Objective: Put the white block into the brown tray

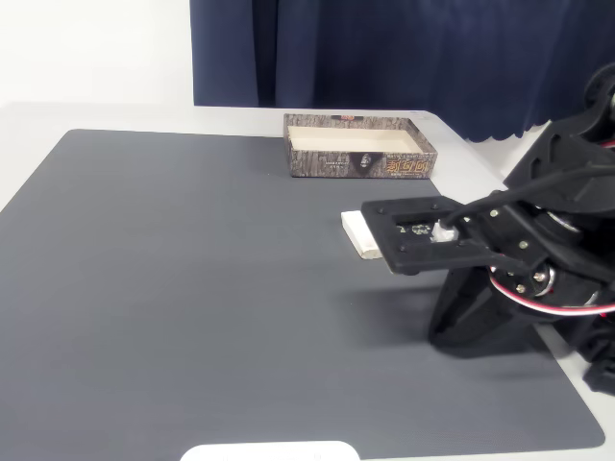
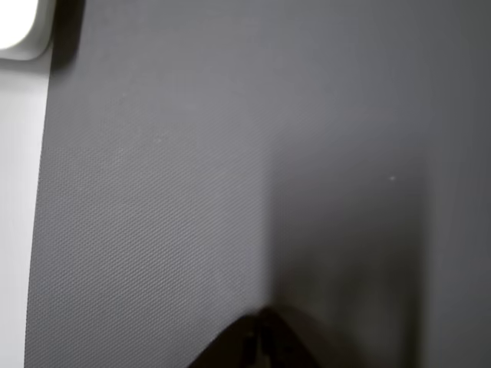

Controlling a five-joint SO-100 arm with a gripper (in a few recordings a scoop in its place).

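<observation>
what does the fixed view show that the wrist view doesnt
Fixed view alone: the white block lying on the mat, partly covered by the arm's black tool, the brown tray farther back with its cream inside bare, and a dark blue curtain. Wrist view alone: a close look down at mat texture. Shared: the dark mat on the pale table.
</observation>
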